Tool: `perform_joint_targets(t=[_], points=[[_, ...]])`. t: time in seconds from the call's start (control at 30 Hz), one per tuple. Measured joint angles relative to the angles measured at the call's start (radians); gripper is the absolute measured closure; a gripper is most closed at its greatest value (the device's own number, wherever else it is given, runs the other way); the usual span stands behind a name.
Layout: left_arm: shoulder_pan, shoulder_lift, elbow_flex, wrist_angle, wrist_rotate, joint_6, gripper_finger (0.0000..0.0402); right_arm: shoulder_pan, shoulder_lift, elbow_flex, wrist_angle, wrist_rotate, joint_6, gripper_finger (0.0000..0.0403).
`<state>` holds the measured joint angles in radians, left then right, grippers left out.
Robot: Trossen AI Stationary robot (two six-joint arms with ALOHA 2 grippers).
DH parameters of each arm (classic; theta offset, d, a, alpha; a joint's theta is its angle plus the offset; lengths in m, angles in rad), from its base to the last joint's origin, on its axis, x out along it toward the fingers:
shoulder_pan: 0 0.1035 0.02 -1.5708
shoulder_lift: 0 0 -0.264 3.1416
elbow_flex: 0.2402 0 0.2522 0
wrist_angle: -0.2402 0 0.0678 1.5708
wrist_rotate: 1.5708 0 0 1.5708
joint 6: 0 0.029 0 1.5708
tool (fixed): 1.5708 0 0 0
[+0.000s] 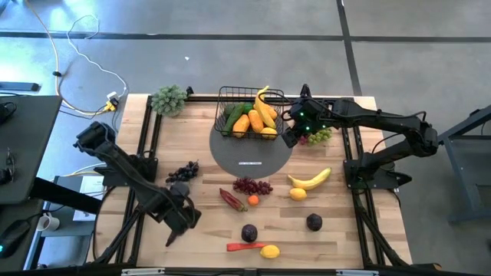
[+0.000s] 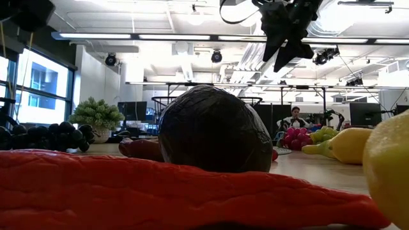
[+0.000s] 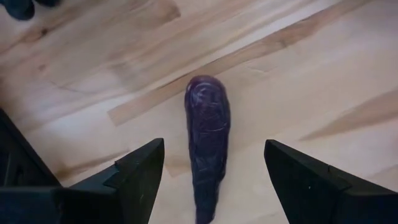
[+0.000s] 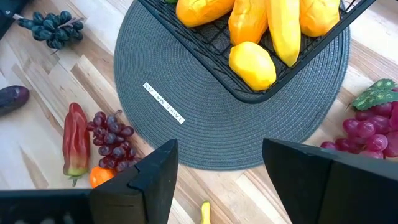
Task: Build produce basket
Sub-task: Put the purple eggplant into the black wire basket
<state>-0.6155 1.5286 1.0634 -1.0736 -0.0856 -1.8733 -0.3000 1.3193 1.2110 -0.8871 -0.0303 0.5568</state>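
Observation:
The black wire basket (image 1: 244, 115) stands on a grey round mat (image 1: 253, 157) and holds a banana, a cucumber and several yellow-orange fruits (image 4: 252, 65). My left gripper (image 1: 178, 224) is open near the table's near-left corner. Its fingers stand on either side of a dark purple eggplant (image 3: 208, 143) that lies flat on the wood, with a gap on each side. My right gripper (image 4: 217, 180) is open and hovers over the mat's right edge beside the basket, next to a bunch of red and green grapes (image 1: 316, 136).
Loose on the table lie dark grapes (image 1: 182, 172), red grapes (image 1: 252, 185), a red pepper (image 1: 230, 199), a small orange (image 1: 253, 201), a banana (image 1: 311, 180), two lemons (image 1: 298, 195), two plums (image 1: 249, 232) and a red chilli (image 1: 244, 247). A pale-green leafy bunch (image 1: 169, 100) sits at the far left.

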Motion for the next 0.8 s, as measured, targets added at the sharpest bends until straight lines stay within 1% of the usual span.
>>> perform_joint_targets(t=[0.17, 0.27, 0.33, 0.6, 0.8], points=[[-0.023, 0.053, 0.000, 0.010, 0.002, -0.047, 0.0133, 0.000, 0.000, 0.000, -0.003, 0.000, 0.000, 0.0187], [-0.028, 0.091, 0.000, 0.019, 0.033, -0.060, 0.0133, 0.000, 0.000, 0.000, -0.006, 0.000, 0.000, 0.0187], [-0.028, 0.116, 0.000, 0.030, 0.053, -0.061, 0.0133, 0.000, 0.000, 0.000, -0.008, 0.000, 0.000, 0.0187], [-0.019, 0.201, 0.000, 0.098, 0.057, -0.061, 0.0133, 0.000, 0.000, 0.000, -0.015, -0.012, -0.008, 0.0187], [-0.019, 0.249, 0.000, 0.098, 0.086, -0.058, 0.0134, 0.000, 0.000, 0.000, -0.015, -0.013, -0.014, 0.0187]])
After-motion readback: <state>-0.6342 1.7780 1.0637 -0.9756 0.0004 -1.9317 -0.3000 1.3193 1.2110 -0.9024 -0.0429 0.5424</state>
